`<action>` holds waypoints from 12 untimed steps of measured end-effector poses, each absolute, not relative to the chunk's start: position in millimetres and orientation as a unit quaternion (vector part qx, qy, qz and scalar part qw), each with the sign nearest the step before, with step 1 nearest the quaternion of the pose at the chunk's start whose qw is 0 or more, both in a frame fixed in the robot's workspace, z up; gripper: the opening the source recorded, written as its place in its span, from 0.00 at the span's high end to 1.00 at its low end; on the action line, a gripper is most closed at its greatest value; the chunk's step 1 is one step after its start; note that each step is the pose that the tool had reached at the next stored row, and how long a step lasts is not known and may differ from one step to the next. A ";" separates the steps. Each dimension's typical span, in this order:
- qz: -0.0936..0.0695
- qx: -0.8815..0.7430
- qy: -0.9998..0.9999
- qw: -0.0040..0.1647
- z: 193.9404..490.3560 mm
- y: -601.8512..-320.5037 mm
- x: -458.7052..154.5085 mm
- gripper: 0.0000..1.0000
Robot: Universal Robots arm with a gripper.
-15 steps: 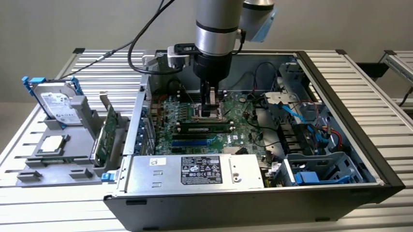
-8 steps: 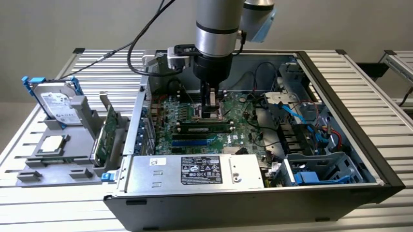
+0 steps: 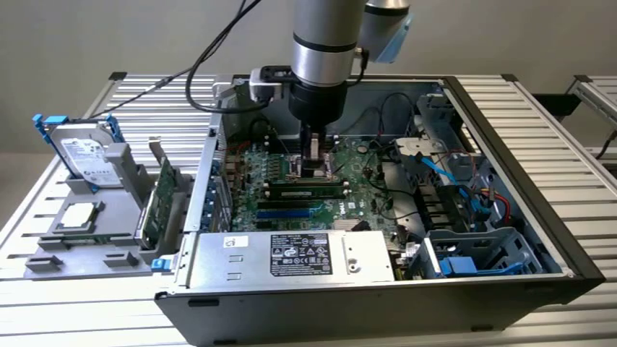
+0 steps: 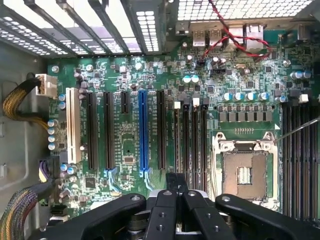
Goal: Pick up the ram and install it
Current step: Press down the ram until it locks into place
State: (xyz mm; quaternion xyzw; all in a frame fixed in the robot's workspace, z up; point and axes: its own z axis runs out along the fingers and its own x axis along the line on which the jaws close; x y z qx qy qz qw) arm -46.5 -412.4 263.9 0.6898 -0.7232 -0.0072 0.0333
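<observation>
Black cables [image 3: 386, 108] beside lowered arm [image 3: 323, 65]

Robotics laboratory or test workshop, indicated by a workbench of ribbed aluminium profile [image 3: 540, 123] against a plain grey wall, on which an opened desktop computer case [image 3: 521, 217] is laid with its motherboard [image 4: 130, 120] exposed. A grey fixture rack [image 3: 92, 217] is placed on the exterior view's left, in which a hard drive [image 3: 85, 155] and a processor [image 3: 77, 215] are held. An industrial robot arm [image 3: 326, 43] with trailing cables is positioned over the case.
</observation>
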 end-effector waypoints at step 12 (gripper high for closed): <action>-0.010 0.614 -0.789 0.032 263.9 -412.4 -46.5 0.89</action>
